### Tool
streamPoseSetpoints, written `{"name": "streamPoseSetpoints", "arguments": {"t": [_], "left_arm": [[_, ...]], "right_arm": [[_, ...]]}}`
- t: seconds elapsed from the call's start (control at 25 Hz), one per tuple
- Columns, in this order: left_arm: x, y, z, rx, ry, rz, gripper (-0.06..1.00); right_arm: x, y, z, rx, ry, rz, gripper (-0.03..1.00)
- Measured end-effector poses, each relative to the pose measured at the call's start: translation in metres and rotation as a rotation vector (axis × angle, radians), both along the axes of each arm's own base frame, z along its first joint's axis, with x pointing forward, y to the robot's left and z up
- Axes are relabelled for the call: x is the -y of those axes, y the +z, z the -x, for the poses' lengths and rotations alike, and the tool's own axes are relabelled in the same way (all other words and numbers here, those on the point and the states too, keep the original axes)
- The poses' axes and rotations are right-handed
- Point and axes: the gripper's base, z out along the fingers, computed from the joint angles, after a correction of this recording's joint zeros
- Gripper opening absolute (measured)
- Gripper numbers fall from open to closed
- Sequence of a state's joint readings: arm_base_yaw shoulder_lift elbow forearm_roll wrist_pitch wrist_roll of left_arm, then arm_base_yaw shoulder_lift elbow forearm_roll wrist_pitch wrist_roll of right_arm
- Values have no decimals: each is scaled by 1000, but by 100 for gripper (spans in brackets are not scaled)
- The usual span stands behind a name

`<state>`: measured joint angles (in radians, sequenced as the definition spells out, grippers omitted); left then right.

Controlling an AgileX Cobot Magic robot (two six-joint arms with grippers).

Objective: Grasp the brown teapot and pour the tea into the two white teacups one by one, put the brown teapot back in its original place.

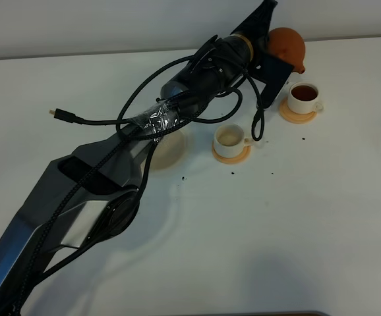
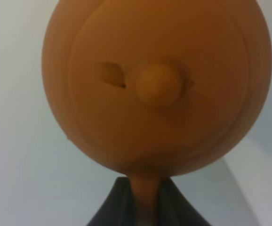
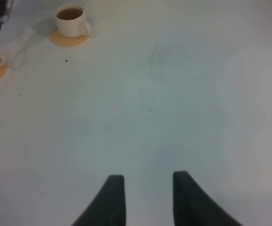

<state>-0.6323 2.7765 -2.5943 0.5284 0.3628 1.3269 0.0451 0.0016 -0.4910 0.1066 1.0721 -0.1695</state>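
Observation:
The brown teapot [image 1: 289, 45] is held above the table at the far right, just behind the right white teacup [image 1: 304, 97], which is full of dark tea on its orange-tan coaster [image 1: 297, 116]. My left gripper [image 1: 273, 50] is shut on the teapot's handle. The left wrist view shows the teapot's lid and knob [image 2: 157, 87] with the handle between the dark fingers [image 2: 112, 207]. The other white teacup [image 1: 230, 137] looks pale inside. The pale beige coaster [image 1: 172, 150] is partly hidden under the left arm. My right gripper [image 3: 145, 188] is open and empty above bare table.
The left arm and its looping black cables [image 1: 177, 99] stretch across the middle of the table. A loose cable end [image 1: 60, 114] hangs on the left. Small dark specks [image 1: 233, 172] lie near the cups. The full cup also shows in the right wrist view [image 3: 71, 20].

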Motion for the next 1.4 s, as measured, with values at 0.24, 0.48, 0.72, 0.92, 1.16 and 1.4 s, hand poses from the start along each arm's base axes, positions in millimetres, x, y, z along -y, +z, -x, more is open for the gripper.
{"name": "streamPoseSetpoints", "arguments": {"t": [0.24, 0.48, 0.72, 0.92, 1.16, 1.4], "left_arm": [[-1, 0, 0, -54, 79, 125, 11], [-4, -3, 1, -125, 175, 215, 11], [-12, -9, 4, -239, 334, 268, 11], [-21, 3, 12, -338, 459, 259, 11], [-33, 13, 22, -428, 576, 179, 11], [-36, 9, 28, -511, 624, 162, 11]], "right_arm": [[0, 0, 0, 0, 0, 0, 24], [0, 0, 0, 0, 0, 0, 24], [0, 0, 0, 0, 0, 0, 24], [0, 0, 0, 0, 0, 0, 24], [0, 0, 0, 0, 0, 0, 24], [0, 0, 0, 0, 0, 0, 24]]}}
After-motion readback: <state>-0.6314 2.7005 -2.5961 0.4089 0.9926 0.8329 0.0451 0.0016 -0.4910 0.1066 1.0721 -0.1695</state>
